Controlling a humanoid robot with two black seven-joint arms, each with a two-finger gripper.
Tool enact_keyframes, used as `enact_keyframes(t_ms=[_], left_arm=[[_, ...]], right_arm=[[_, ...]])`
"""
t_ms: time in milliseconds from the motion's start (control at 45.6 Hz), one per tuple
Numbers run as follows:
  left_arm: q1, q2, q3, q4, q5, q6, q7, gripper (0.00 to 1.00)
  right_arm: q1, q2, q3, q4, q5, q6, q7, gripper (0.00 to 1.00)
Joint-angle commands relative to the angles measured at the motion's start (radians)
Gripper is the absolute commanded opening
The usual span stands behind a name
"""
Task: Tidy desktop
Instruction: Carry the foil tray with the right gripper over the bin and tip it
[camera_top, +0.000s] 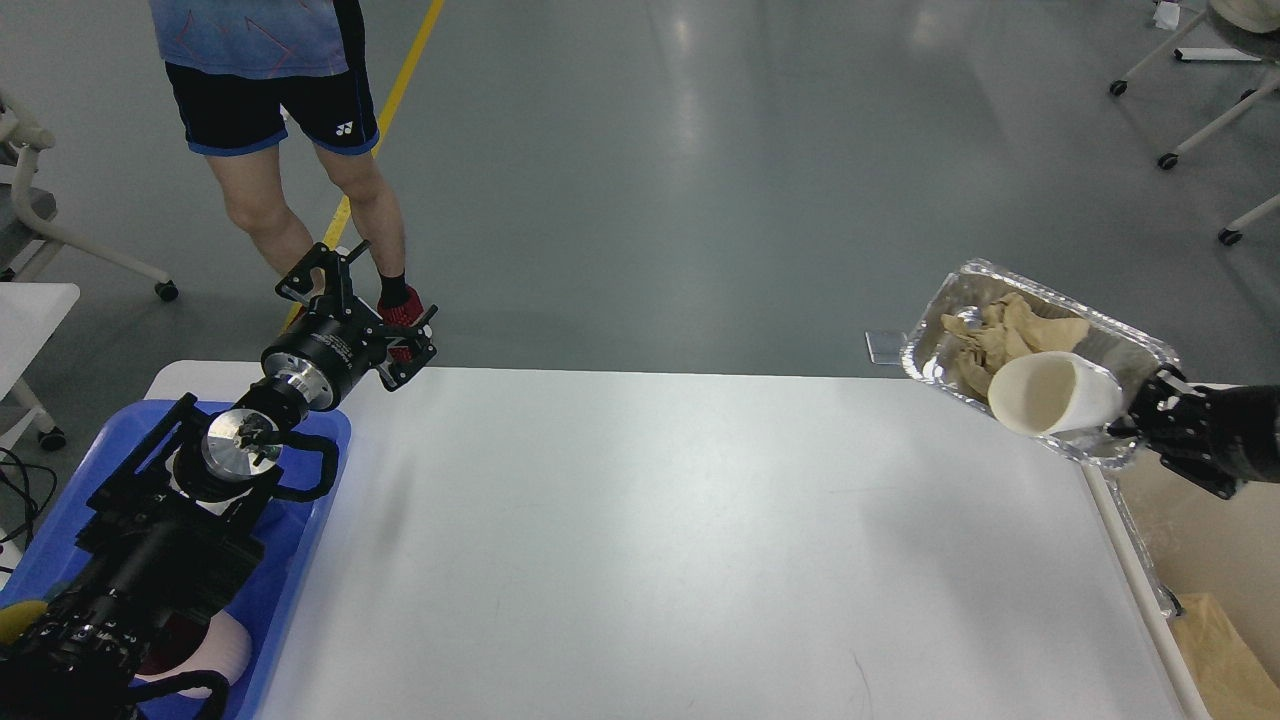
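The white desktop (680, 540) fills the middle of the head view and bears no loose items. My right gripper (1150, 415) reaches in from the right edge and is shut on the rim of a foil tray (1110, 340). It holds the tray tilted in the air past the table's far right corner. In the foil tray lie crumpled brown paper (1000, 335) and a white paper cup (1055, 392) on its side. My left gripper (372, 303) is open and empty above the table's far left corner.
A blue plastic tray (305, 520) sits at the left edge under my left arm, with a white item (215, 650) in it. A cream-beige bin (1200, 530) stands beside the table's right edge. A person (280, 110) stands behind the far left corner. Wheeled chairs stand farther off.
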Motion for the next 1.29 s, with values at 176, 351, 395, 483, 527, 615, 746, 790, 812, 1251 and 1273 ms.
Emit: enact_keyframes(t_ms=[176, 351, 395, 483, 527, 615, 746, 790, 812, 1251, 1273], left_arm=[[0.004, -0.011, 0.000, -0.001, 0.000, 0.001, 0.002, 0.97], [0.006, -0.011, 0.002, -0.001, 0.000, 0.003, 0.010, 0.97], [0.007, -0.011, 0.002, -0.001, 0.000, 0.003, 0.011, 0.97], [0.007, -0.010, 0.006, -0.001, 0.000, 0.003, 0.011, 0.97], [0.007, -0.010, 0.011, 0.000, -0.002, 0.003, 0.010, 0.97], [0.007, -0.011, 0.016, -0.001, -0.002, 0.005, 0.010, 0.97], [0.007, -0.011, 0.017, -0.001, -0.002, 0.005, 0.010, 0.97], [0.007, -0.011, 0.017, -0.001, -0.002, 0.005, 0.010, 0.97], [0.007, -0.011, 0.017, -0.001, -0.002, 0.005, 0.010, 0.97], [0.007, -0.004, 0.017, -0.001, -0.002, 0.006, 0.011, 0.97], [0.007, -0.004, 0.017, -0.001, -0.002, 0.008, 0.011, 0.97]], right_arm=[[-0.199, -0.042, 0.108, -0.186, 0.017, -0.002, 0.002, 0.00], [-0.268, -0.021, 0.142, -0.300, 0.024, -0.019, 0.000, 0.00], [-0.279, -0.002, 0.142, -0.340, 0.040, -0.019, 0.000, 0.00], [-0.312, 0.045, 0.142, -0.438, 0.089, -0.028, 0.000, 0.00], [-0.323, 0.067, 0.142, -0.487, 0.109, -0.026, 0.000, 0.00], [-0.336, 0.107, 0.142, -0.556, 0.116, -0.025, 0.002, 0.00], [-0.357, 0.151, 0.157, -0.643, 0.116, -0.031, 0.000, 0.08], [-0.363, 0.166, 0.171, -0.685, 0.116, -0.034, 0.000, 0.37], [-0.366, 0.179, 0.179, -0.708, 0.116, -0.034, 0.000, 0.53], [-0.383, 0.269, 0.229, -0.835, 0.116, -0.049, 0.000, 1.00], [-0.383, 0.271, 0.231, -0.835, 0.116, -0.049, 0.000, 1.00]])
